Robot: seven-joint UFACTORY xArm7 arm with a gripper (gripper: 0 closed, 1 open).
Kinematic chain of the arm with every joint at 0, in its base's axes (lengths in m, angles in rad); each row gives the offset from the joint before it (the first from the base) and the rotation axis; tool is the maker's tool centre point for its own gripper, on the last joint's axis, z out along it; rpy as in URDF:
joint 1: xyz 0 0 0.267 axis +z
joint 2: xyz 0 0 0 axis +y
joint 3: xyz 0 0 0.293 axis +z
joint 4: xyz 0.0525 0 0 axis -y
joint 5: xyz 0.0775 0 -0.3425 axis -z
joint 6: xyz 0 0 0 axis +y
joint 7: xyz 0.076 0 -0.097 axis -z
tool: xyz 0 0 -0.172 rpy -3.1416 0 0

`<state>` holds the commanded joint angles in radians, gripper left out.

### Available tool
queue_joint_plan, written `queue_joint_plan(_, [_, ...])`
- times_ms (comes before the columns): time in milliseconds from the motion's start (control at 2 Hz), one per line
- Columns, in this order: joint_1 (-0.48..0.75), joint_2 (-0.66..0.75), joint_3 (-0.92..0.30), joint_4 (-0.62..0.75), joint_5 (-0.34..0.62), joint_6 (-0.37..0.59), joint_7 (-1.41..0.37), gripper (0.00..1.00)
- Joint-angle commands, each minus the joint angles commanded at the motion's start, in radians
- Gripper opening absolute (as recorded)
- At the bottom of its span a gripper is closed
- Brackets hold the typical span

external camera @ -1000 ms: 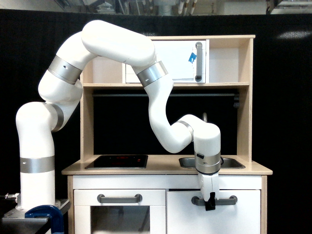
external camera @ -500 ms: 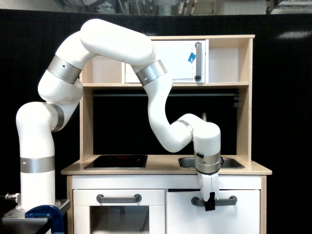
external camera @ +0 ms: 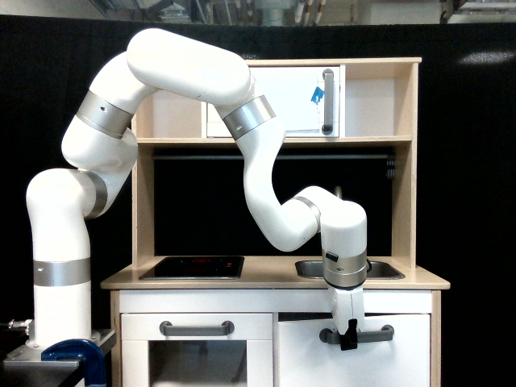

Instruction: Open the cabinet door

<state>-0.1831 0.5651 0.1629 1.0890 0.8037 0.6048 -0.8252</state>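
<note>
Lower right of frame: gripper (external camera: 348,337) clenched on the grey bar handle (external camera: 372,334) of the cabinet door (external camera: 395,364). Above, steel sink (external camera: 384,269) interior partly hidden behind the arm.

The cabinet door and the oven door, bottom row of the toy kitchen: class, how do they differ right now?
The cabinet door is a plain solid panel; the oven door has a glass window. The gripper sits at the cabinet door's handle; the oven door's handle is untouched. Both are white with horizontal grey bar handles.
</note>
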Motion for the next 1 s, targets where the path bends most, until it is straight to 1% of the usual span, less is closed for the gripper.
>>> queue_joint_plan(500, [-0.054, 0.018, -0.008, 0.040, -0.045, 0.042, -0.009, 0.00])
queue_joint_plan(1000, [-0.095, 0.080, -0.012, 0.124, -0.092, 0.078, -0.005, 0.00])
